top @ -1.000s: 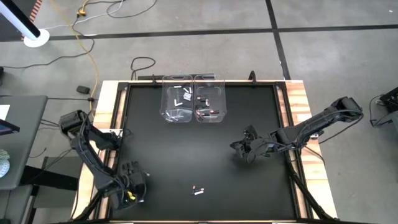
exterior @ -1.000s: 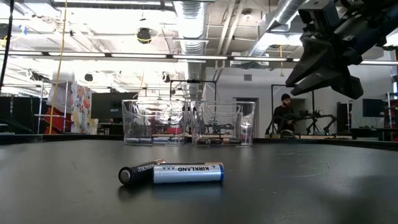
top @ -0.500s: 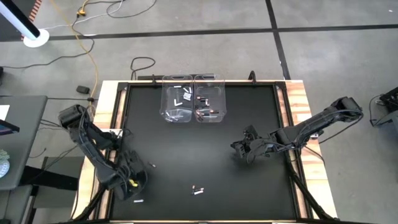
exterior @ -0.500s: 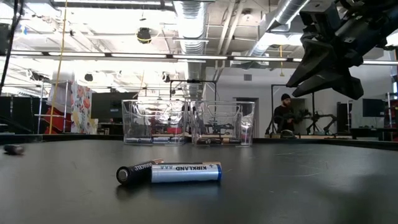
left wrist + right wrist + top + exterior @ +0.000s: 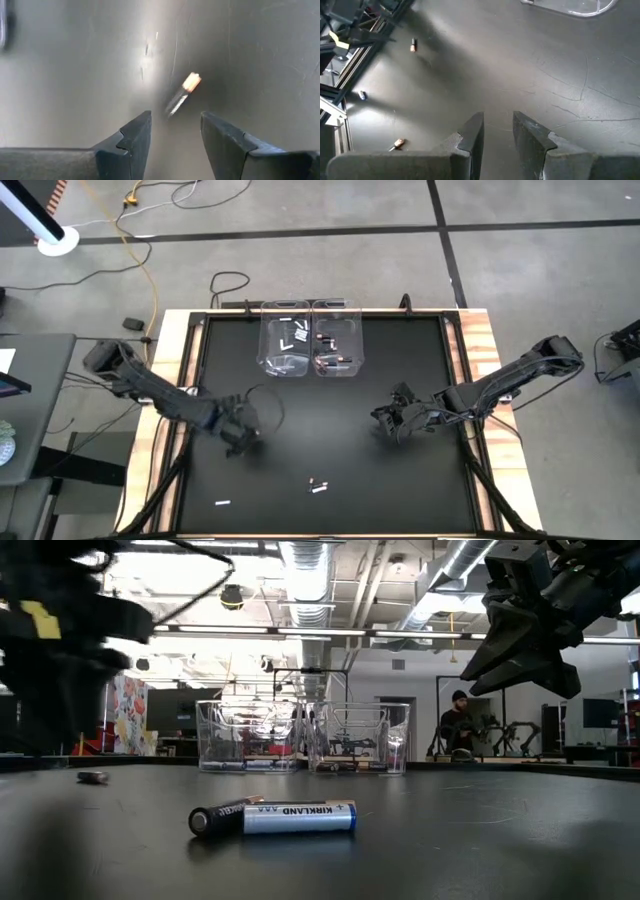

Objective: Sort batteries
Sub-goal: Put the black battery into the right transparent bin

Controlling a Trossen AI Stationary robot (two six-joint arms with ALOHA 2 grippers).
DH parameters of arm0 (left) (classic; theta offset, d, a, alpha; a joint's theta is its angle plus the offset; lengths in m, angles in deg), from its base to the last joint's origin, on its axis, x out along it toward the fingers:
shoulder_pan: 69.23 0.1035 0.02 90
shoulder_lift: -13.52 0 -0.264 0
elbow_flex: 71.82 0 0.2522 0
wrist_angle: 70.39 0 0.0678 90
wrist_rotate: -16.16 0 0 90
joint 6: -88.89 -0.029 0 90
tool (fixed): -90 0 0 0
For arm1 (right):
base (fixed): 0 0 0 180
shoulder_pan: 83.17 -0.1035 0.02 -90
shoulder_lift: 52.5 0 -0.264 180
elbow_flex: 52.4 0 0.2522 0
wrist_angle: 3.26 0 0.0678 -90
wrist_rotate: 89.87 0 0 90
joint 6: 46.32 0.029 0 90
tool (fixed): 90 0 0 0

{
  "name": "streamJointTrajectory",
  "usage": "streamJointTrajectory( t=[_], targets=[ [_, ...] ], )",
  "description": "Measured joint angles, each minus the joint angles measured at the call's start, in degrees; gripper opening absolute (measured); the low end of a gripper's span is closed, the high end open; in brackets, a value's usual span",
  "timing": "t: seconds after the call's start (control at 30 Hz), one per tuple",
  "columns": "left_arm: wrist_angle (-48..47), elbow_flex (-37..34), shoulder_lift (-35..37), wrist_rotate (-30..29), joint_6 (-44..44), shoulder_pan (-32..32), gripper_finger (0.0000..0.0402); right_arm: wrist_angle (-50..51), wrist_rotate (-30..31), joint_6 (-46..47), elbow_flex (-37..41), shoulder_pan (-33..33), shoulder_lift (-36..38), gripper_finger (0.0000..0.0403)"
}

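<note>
Batteries, loose ones first. Pair (image 5: pixel 318 485) at lower centre of the overhead frame: one dark, one white/silver labelled KIRKLAND AAA (image 5: pixel 298 817), both lying flat, touching end to side. Single white one (image 5: pixel 222 503) flat at lower left, well apart from the pair. One dark battery with a reddish end (image 5: pixel 184 90) lies flat, blurred. More lie inside the two clear containers at upper centre (image 5: pixel 325 340).
</note>
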Motion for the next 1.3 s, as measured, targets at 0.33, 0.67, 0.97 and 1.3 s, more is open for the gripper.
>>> streamJointTrajectory(
  t=[0.33,0.67,0.97,1.3],
  targets=[
    [4.87,0.0,-0.44,2.34,-24.95,9.61,0.0164,0.03,-0.09,-1.66,0.0,-0.15,0.0,0.0122],
    [15.95,0.33,-11.8,10.06,-33.66,18.78,0.0164,0.54,-0.28,-3.43,0.0,-0.23,0.0,0.0122],
    [13.07,3.08,-18.77,10.43,-34.32,20.14,0.0164,0.47,-0.34,-3.58,0.0,-2.63,0.0,0.0122],
    [7.58,2.92,-12.75,5.96,-28.53,20.4,0.0164,0.88,-0.35,-4.04,0.0,-3.08,0.0,0.0122]
  ],
)
